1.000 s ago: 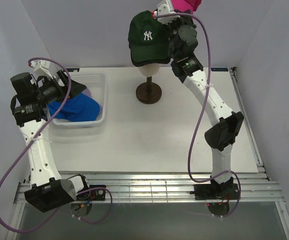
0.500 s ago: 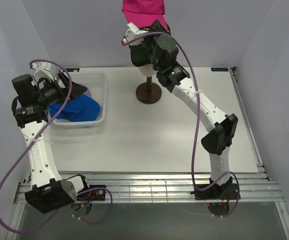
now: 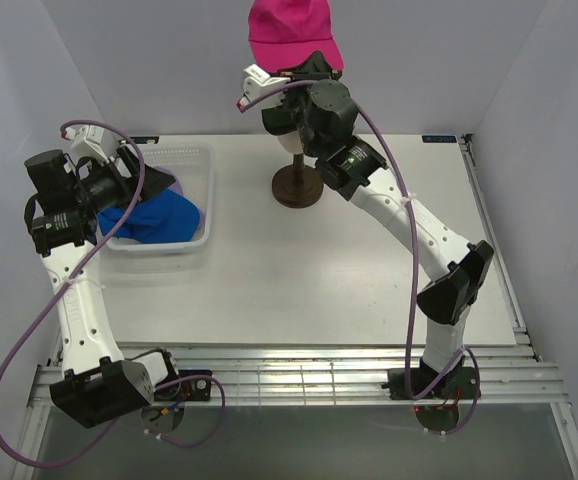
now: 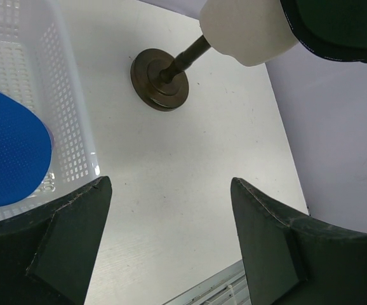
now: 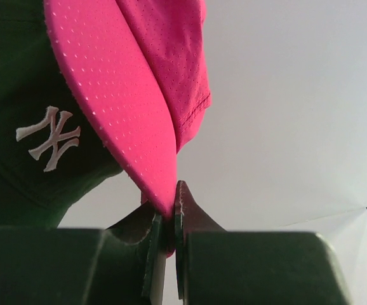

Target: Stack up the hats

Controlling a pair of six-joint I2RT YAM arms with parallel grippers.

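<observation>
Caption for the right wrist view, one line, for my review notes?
Right gripper shut on the brim of the pink cap, beside the green NY cap.

A white table (image 3: 269, 290) stood between pale walls (image 3: 149, 60). A white plastic basket (image 3: 207, 195) with little holes in its sides sat on the left part of the table, near the back. Off to its right, well apart, sat a round brown stand (image 3: 297, 188). A thin pole rose from it and held up a cream head (image 4: 247, 32)
</observation>
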